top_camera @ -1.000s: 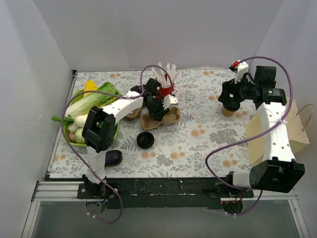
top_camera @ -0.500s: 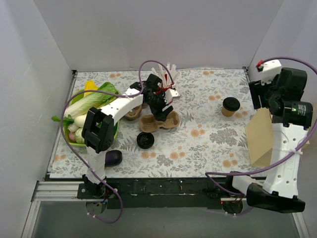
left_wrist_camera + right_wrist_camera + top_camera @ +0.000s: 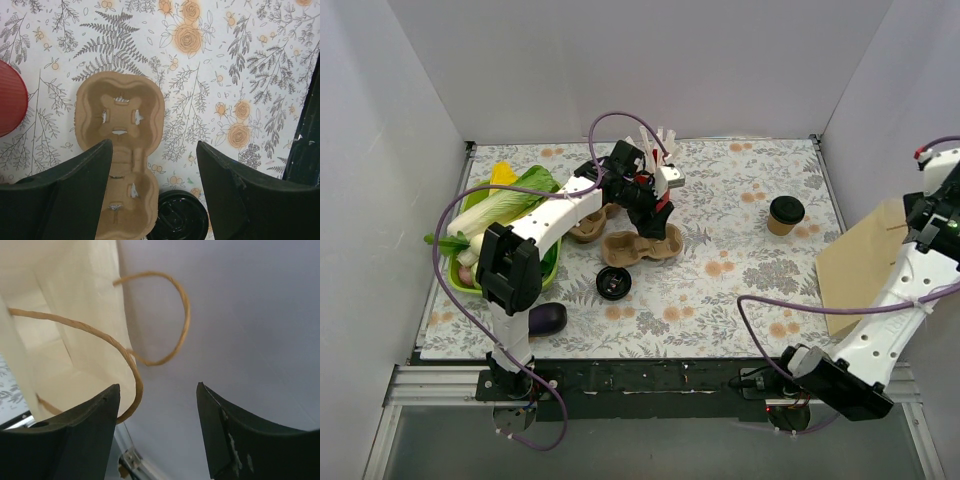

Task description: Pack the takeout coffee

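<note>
The takeout coffee (image 3: 785,215), a small kraft cup with a dark top, stands alone on the floral mat at the right. The beige pulp cup carrier (image 3: 645,245) lies mid-mat and also shows in the left wrist view (image 3: 120,125). My left gripper (image 3: 655,212) hovers open and empty above the carrier (image 3: 154,145). My right gripper (image 3: 157,390) is open and empty at the far right, above the open paper bag (image 3: 65,340), well away from the cup. The bag (image 3: 865,265) leans at the mat's right edge.
A loose black lid (image 3: 613,284) lies in front of the carrier. The red cup of straws (image 3: 658,180) and a tan round object (image 3: 588,228) sit by the left arm. A green basket of vegetables (image 3: 500,215) and an eggplant (image 3: 548,318) are at the left. White walls enclose the mat.
My right arm left the coffee cup, which stays on the mat, and swung right and up over the paper bag. My left gripper shifted slightly above the carrier.
</note>
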